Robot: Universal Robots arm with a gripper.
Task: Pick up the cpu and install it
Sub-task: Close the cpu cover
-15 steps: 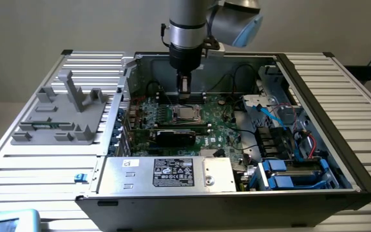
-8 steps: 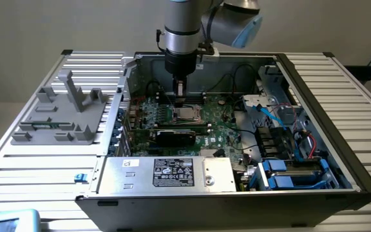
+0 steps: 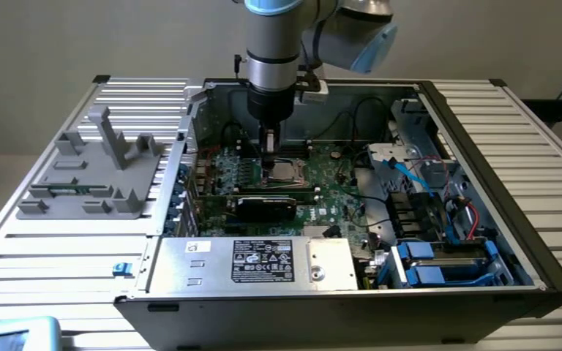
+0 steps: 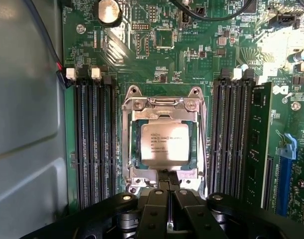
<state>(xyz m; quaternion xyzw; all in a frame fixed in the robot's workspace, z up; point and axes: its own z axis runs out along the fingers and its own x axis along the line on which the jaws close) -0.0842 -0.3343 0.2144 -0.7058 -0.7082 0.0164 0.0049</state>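
The cpu [image 4: 165,144], a small square chip with a dull silver top and printed text, lies flat in the motherboard socket, framed by the metal retention bracket [image 4: 164,103]. In the exterior view the cpu [image 3: 283,172] sits mid-board inside the open computer case. My gripper [image 3: 269,143] hangs just above the socket's edge, toward the exterior view's left of the chip. In the wrist view my gripper [image 4: 169,180] is shut, its black fingers pressed together with nothing visible between them, their tips at the bracket's rim beside the chip.
Memory slots [image 4: 94,139] flank the socket on both sides. A black rectangular card [image 3: 266,205] and a silver box with a black label [image 3: 257,261] lie nearer the case front. Cables and blue drive bays [image 3: 437,256] fill the exterior view's right. A grey fixture [image 3: 96,172] stands outside the case.
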